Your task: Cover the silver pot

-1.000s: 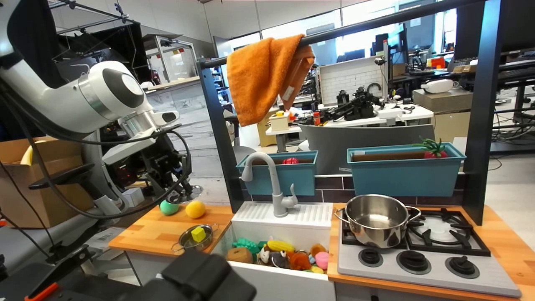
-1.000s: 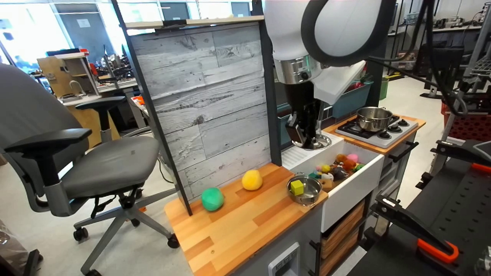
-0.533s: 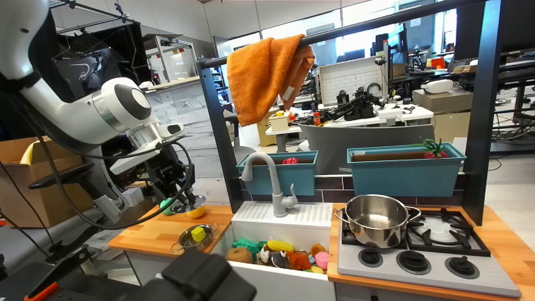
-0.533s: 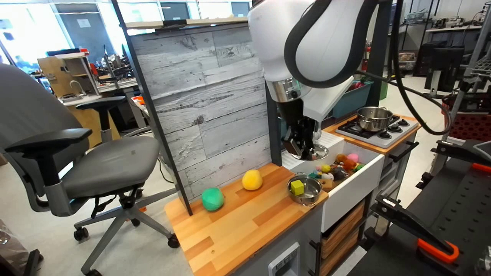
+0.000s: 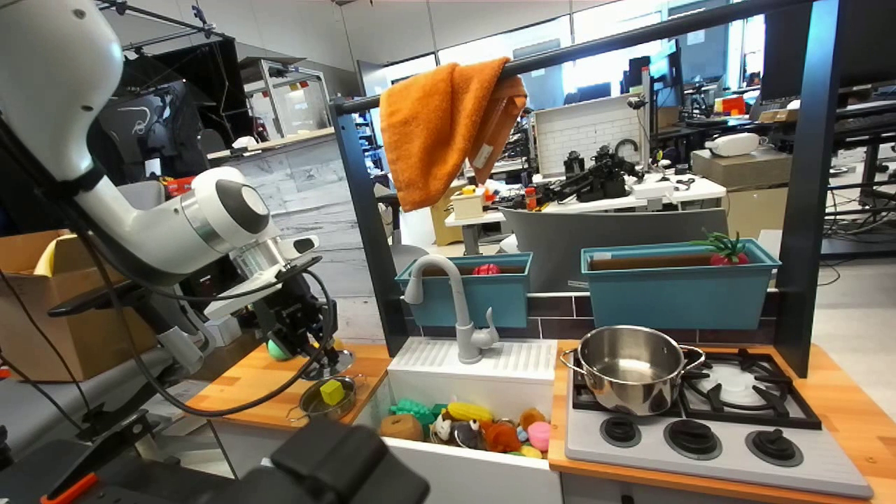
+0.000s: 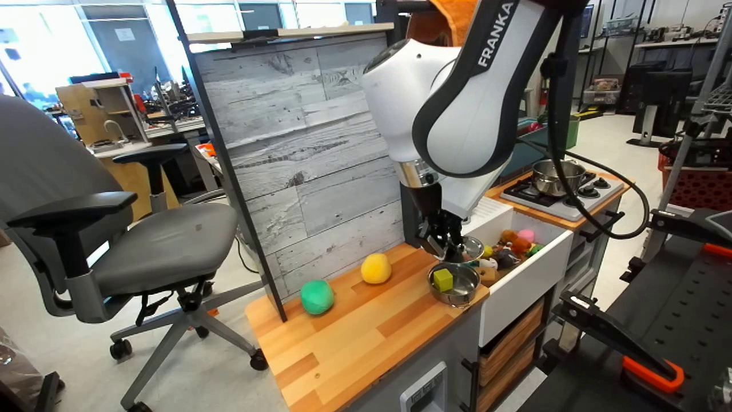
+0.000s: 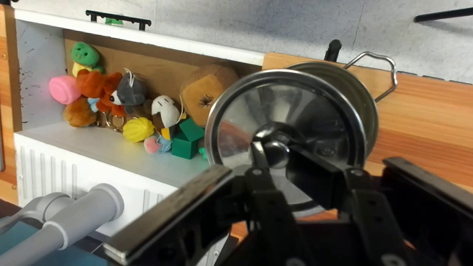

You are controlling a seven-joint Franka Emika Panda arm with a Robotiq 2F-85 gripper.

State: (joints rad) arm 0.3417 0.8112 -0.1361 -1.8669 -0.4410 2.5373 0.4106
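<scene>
1. The hand (image 7: 275, 153) grips the lid (image 7: 288, 107) by its knob (image 7: 277, 155), clasped on both sides.
2. The shallow silver pot (image 6: 464, 283) stands on the wooden counter (image 6: 354, 343) beside the sink (image 6: 526, 286), uncovered, with a yellow-green block (image 6: 442, 280) in it. I judge it the pot to cover: the lid hangs near it and looks about its width. The deeper silver pot (image 5: 633, 392) sits on the stove (image 5: 833, 458), well apart from the hand.
3. What the next move turns on: the shallow silver pot lies below the hand, and seemingly a little toward the counter's front edge. In the wrist view the lid hides most of it, leaving a crescent and one handle (image 7: 394, 74) past the lid's upper right.
4. Lid and pot are round, so no long axis needs lining up; centring is what counts.
5. The next move probably calls for a short shift toward that front edge, then a level descent, so the rim receives the lid evenly. The lid hangs a little above the pot's height; any tilt, I cannot tell.
</scene>
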